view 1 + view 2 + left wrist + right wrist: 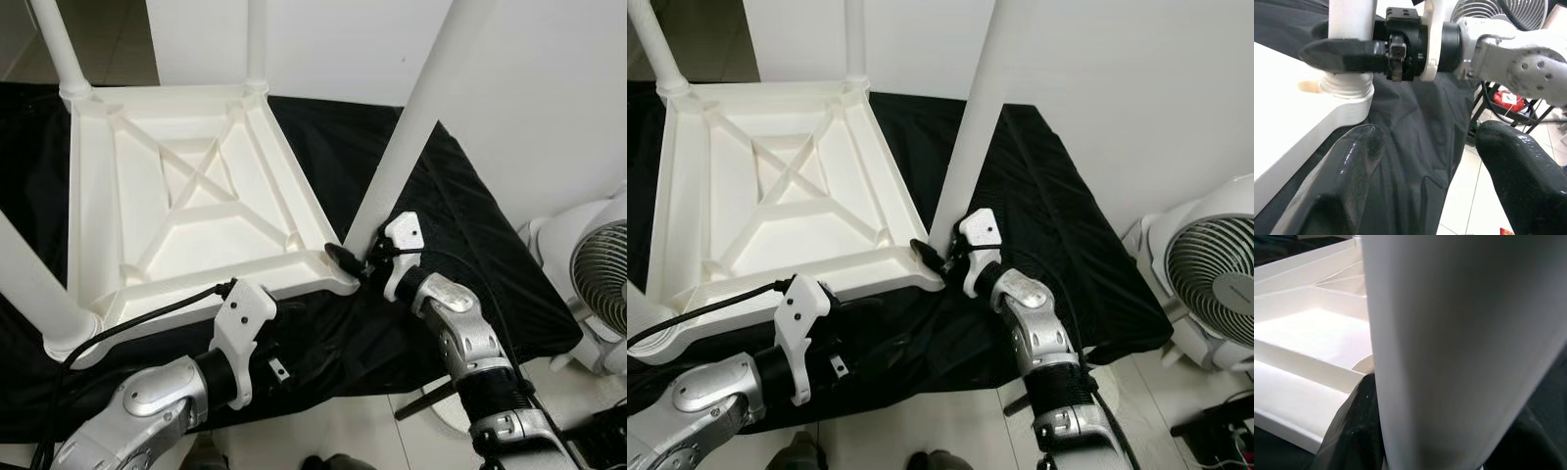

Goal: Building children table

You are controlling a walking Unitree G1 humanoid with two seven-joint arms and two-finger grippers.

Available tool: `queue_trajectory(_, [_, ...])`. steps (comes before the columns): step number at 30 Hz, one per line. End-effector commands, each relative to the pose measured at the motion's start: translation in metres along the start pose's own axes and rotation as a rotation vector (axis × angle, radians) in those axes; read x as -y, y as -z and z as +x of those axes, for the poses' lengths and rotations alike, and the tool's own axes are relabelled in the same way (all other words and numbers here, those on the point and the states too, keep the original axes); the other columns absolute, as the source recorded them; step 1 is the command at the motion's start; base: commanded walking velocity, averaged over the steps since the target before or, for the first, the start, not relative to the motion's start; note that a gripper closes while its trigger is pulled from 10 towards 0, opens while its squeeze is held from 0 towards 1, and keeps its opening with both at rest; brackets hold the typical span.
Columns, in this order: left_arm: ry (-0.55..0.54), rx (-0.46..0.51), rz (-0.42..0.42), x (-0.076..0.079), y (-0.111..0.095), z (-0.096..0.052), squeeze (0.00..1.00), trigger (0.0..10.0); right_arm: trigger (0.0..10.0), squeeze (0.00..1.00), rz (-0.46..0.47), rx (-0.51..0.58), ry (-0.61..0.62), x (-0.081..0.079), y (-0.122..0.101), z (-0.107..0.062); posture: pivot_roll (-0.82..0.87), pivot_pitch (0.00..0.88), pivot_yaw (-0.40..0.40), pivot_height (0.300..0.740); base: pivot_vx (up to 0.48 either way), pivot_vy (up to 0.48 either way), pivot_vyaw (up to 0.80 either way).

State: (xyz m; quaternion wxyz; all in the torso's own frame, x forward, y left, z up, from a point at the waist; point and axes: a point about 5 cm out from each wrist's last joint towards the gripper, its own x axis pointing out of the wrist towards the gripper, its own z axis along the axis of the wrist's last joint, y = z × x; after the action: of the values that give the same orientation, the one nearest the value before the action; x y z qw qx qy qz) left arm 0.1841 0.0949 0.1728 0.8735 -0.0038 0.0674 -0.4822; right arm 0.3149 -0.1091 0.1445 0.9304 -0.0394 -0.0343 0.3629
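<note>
Four legs are stood up from the upturned table top (196, 211) on the black cloth (460, 225); the near-right leg (407, 127) is clenched at its base by the right gripper (355, 262). The left gripper (1420, 171) is held released just beside that corner; if the leg is tilted while being seated, it could be jammed or popped from its socket.

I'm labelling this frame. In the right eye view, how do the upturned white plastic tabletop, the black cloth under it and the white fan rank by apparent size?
1. Black cloth, spreading past the tabletop on all sides.
2. Upturned white plastic tabletop.
3. White fan, cut by the picture's edge and nearer the floor, so its true size is unsure.
</note>
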Motion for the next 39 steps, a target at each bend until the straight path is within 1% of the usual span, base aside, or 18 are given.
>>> queue_trajectory(1, [0.016, 0.005, 0.004, 0.003, 0.000, 0.001, 0.00, 10.0, 10.0, 0.00, 0.013, -0.089, 0.003, -0.003, 0.016, -0.004, 0.20, 0.090, -0.126, 0.740, 0.000, 0.000, 0.00])
queue_trajectory(2, [0.015, 0.004, 0.004, 0.004, 0.000, 0.001, 0.00, 10.0, 10.0, 0.00, 0.035, -0.104, 0.063, -0.012, 0.019, -0.003, 0.20, 0.088, -0.128, 0.740, 0.000, 0.000, 0.00])
queue_trajectory(3, [0.015, 0.004, 0.004, 0.003, 0.000, 0.002, 0.00, 10.0, 10.0, 0.00, 0.051, -0.132, 0.169, -0.021, 0.023, -0.001, 0.21, 0.082, -0.133, 0.740, 0.000, 0.000, 0.00])
queue_trajectory(4, [0.015, 0.004, 0.004, 0.003, 0.000, 0.002, 0.00, 10.0, 10.0, 0.00, 0.051, -0.132, 0.169, -0.021, 0.023, -0.001, 0.21, 0.082, -0.133, 0.740, 0.000, 0.000, 0.00])
queue_trajectory(7, [0.012, 0.005, 0.004, 0.002, 0.000, 0.002, 0.00, 10.0, 10.0, 0.00, 0.082, -0.162, 0.325, -0.032, 0.026, 0.002, 0.21, 0.073, -0.136, 0.740, 0.000, 0.000, 0.00])
queue_trajectory(10, [0.010, 0.005, 0.004, 0.002, 0.000, 0.003, 0.00, 10.0, 10.0, 0.00, 0.111, -0.151, 0.369, -0.038, 0.024, 0.005, 0.21, 0.071, -0.136, 0.740, 0.000, 0.000, 0.00])
queue_trajectory(12, [0.009, 0.006, 0.004, 0.002, 0.000, 0.003, 0.00, 10.0, 10.0, 0.00, 0.119, -0.124, 0.344, -0.041, 0.021, 0.005, 0.21, 0.071, -0.136, 0.740, 0.000, 0.000, 0.00])
queue_trajectory(13, [0.008, 0.006, 0.005, 0.001, 0.000, 0.003, 0.00, 10.0, 10.0, 1.00, 0.126, -0.103, 0.324, -0.042, 0.020, 0.006, 0.21, 0.071, -0.136, 0.740, 0.000, 0.000, 0.00])
queue_trajectory(15, [0.008, 0.006, 0.006, 0.001, 0.000, 0.003, 0.00, 10.0, 10.0, 1.00, 0.127, -0.080, 0.306, -0.042, 0.015, 0.006, 0.21, 0.074, -0.136, 0.740, 0.000, 0.000, 0.00])
queue_trajectory(25, [0.008, 0.008, 0.005, 0.003, 0.000, 0.002, 0.00, 10.0, 10.0, 1.00, 0.130, -0.071, 0.300, -0.038, 0.007, 0.002, 0.21, 0.079, -0.136, 0.740, 0.000, 0.000, 0.00])
queue_trajectory(27, [0.007, 0.008, 0.005, 0.002, 0.000, 0.002, 0.00, 10.0, 10.0, 1.00, 0.119, -0.064, 0.293, -0.035, 0.004, 0.001, 0.20, 0.080, -0.135, 0.740, 0.000, 0.000, 0.00])
queue_trajectory(29, [0.004, 0.009, 0.005, 0.001, 0.000, 0.002, 0.00, 10.0, 10.0, 1.00, 0.085, -0.063, 0.255, -0.020, 0.001, -0.004, 0.20, 0.084, -0.131, 0.740, 0.000, 0.000, 0.00])
queue_trajectory(30, [0.004, 0.009, 0.005, 0.001, 0.000, 0.002, 0.00, 10.0, 10.0, 1.00, 0.085, -0.063, 0.255, -0.020, 0.001, -0.004, 0.20, 0.084, -0.131, 0.740, 0.000, 0.000, 0.00])
queue_trajectory(31, [0.003, 0.009, 0.005, 0.000, -0.001, 0.002, 0.00, 10.0, 10.0, 0.53, 0.061, -0.053, 0.206, -0.012, 0.000, -0.007, 0.20, 0.085, -0.124, 0.740, 0.000, 0.000, 0.00])
queue_trajectory(33, [0.003, 0.009, 0.005, 0.000, -0.001, 0.002, 0.00, 10.0, 10.0, 0.53, 0.046, -0.047, 0.173, -0.007, -0.002, -0.009, 0.20, 0.085, -0.124, 0.740, 0.000, 0.000, 0.00])
queue_trajectory(34, [0.005, 0.010, 0.005, -0.001, -0.001, 0.002, 0.00, 10.0, 10.0, 0.00, 0.002, -0.043, 0.059, 0.005, -0.003, -0.013, 0.19, 0.088, -0.120, 0.740, 0.000, 0.000, 0.00])
queue_trajectory(36, [0.007, 0.009, 0.007, -0.001, -0.001, 0.003, 0.00, 10.0, 10.0, 0.00, -0.023, -0.031, -0.018, 0.012, -0.005, -0.013, 0.19, 0.089, -0.112, 0.740, 0.000, 0.000, 0.00])
queue_trajectory(39, [0.007, 0.009, 0.007, -0.001, -0.001, 0.003, 0.00, 10.0, 10.0, 0.00, -0.027, -0.026, -0.035, 0.014, -0.006, -0.013, 0.19, 0.089, -0.112, 0.740, 0.000, 0.000, 0.00])
